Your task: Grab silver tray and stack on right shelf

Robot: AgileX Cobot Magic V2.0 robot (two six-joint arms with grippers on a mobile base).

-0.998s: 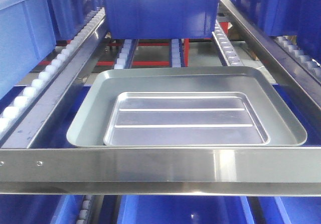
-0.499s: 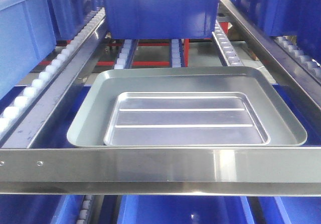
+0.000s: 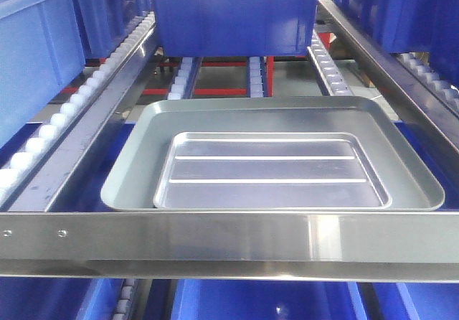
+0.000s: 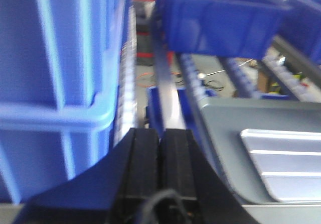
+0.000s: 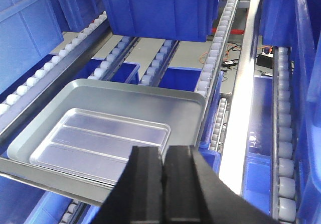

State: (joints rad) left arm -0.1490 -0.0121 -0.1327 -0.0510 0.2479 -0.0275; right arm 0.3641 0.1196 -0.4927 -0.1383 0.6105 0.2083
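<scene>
The silver tray lies nested inside the larger grey tray on the roller shelf, against its near front bar, while both the left gripper and right gripper, fingers pressed together and empty, hang on the near side.

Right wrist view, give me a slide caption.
Shut right gripper on the near side of the silver tray, nested in a larger grey tray on the roller shelf.

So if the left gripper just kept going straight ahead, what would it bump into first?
Probably the grey rail straight ahead of the shut left gripper, beside the big blue bin. Depth is unclear.
</scene>
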